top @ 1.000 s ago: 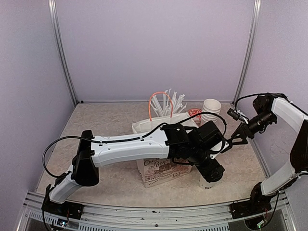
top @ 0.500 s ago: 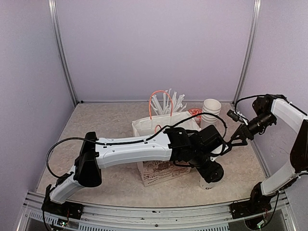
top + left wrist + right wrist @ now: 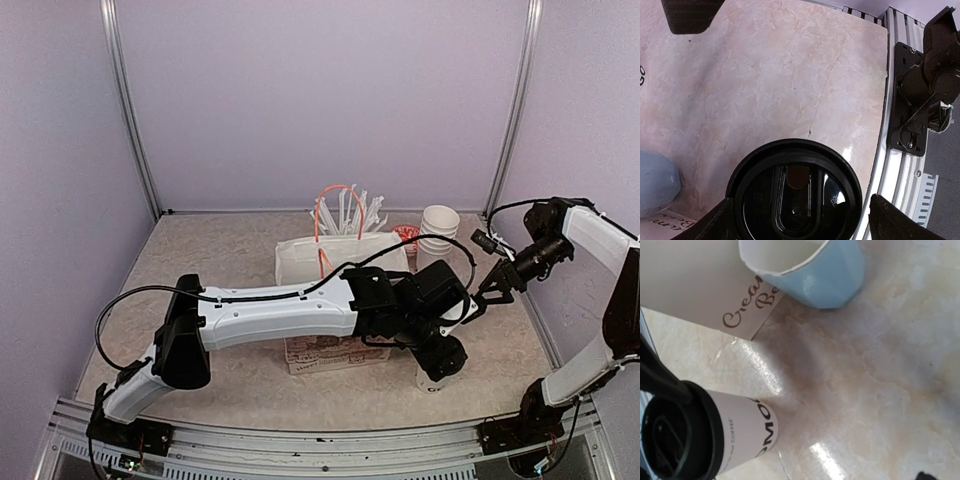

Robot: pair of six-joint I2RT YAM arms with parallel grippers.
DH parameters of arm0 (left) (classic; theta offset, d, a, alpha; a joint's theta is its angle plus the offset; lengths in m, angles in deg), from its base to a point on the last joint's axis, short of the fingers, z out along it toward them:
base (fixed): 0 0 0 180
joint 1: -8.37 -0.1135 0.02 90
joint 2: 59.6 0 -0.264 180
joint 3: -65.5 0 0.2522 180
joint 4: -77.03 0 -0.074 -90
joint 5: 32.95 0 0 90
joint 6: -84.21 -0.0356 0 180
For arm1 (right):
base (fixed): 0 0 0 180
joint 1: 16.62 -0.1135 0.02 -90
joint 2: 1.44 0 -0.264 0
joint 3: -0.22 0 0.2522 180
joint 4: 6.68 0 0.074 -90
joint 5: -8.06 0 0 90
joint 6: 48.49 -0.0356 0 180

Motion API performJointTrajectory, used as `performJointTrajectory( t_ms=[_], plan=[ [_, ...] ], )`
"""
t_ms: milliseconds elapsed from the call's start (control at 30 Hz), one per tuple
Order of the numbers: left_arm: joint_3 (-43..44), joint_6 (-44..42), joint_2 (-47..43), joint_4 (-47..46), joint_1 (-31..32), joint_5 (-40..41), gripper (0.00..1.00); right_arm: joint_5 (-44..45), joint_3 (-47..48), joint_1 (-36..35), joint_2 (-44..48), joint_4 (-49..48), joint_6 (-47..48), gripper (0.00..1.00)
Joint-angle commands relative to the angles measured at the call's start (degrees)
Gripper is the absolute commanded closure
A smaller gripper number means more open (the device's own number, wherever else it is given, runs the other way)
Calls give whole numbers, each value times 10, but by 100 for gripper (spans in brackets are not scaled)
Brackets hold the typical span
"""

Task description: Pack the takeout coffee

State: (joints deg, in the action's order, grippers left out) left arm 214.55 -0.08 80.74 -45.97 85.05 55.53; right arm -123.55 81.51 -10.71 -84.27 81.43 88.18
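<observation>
Just off the paper bag's (image 3: 340, 262) front right corner, we see the lidded coffee cup (image 3: 795, 200) standing upright, the left gripper (image 3: 440, 352) above it with jaws spread either side of its lid, likely readying a grasp, while the right gripper (image 3: 487, 300) hangs open alongside.

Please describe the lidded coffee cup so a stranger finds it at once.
Find the white paper bag at the centre. Right of its front corner stands the lidded cup, white with black print. Unlike the stacked cups behind, it has a black lid.
</observation>
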Motion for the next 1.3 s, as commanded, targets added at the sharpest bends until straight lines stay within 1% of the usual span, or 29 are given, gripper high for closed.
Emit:
performJointTrajectory(
  t_ms=[0, 67, 167, 267, 300, 400, 467, 533, 767, 900, 1033, 1133, 1267],
  plan=[
    [6, 0, 13, 18, 6, 25, 11, -14, -12, 4, -3, -1, 4, 1],
    [6, 2, 13, 15, 6, 35, 12, -11, -15, 4, -1, 0, 6, 0],
    [8, 5, 4, 8, 7, 25, 14, -8, -14, 4, 1, 0, 7, 0],
    [-1, 9, -23, -8, 10, 19, 14, -11, -15, 4, 1, 2, 7, 0],
    [-6, 10, -30, -15, 10, 19, 13, -12, -15, 4, 0, 1, 7, 0],
    [-21, 15, -48, -23, 7, 31, 7, -13, -15, 3, -3, 0, 7, 0],
    [-11, 19, -39, -11, 3, 33, 3, -15, -14, 4, -5, 0, 7, 0],
    [7, 22, -22, 3, 1, 39, 1, -15, -12, 4, -5, 1, 7, 1],
    [6, 42, -2, -9, -7, 48, 1, -15, -20, 4, -2, -1, 7, 1],
    [3, 63, 9, -16, -20, 34, 1, -18, -25, 3, -3, -3, 8, 0],
    [3, 58, 17, -24, -21, 20, 4, -18, -27, 3, -4, -3, 9, 1],
    [3, 48, 19, -26, -17, 6, 4, -17, -28, 4, -4, -4, 10, 1],
    [2, 34, 21, -21, -10, 9, 3, -18, -28, 4, -5, -4, 10, 0]
  ],
)
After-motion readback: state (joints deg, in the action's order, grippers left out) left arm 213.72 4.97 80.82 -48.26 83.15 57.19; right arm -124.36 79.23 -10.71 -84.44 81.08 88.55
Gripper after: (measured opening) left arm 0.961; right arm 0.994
